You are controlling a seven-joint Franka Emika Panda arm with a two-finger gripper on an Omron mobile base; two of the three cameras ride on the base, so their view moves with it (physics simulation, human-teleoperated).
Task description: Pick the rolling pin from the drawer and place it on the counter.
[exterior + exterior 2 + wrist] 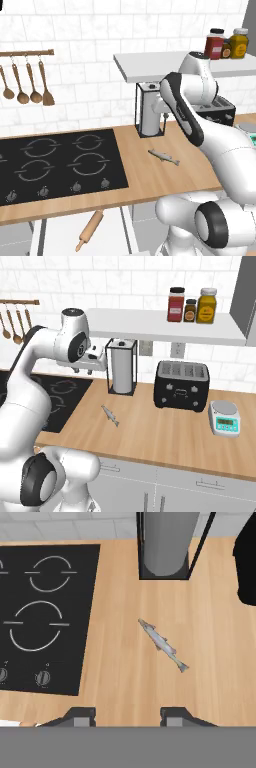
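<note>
The rolling pin [90, 230], light tan with knobbed ends, lies slanted in the open white drawer [60, 236] below the counter's [150, 180] front edge. My gripper [163, 120] hangs above the counter [155, 431] near the paper towel holder, well above and to the right of the drawer. In the right base view the gripper [82, 371] points down beside the holder. In the hand view the gripper [128, 717] is open, its fingertips [82, 717] wide apart with nothing between them, over bare wood [120, 677].
A small grey fish [164, 157] [162, 644] lies on the counter below the hand. The black cooktop [55, 162] is at the left, with the paper towel holder [149, 112], toaster [181, 385] and scale [224, 418] behind. Spoons [22, 82] hang on the wall.
</note>
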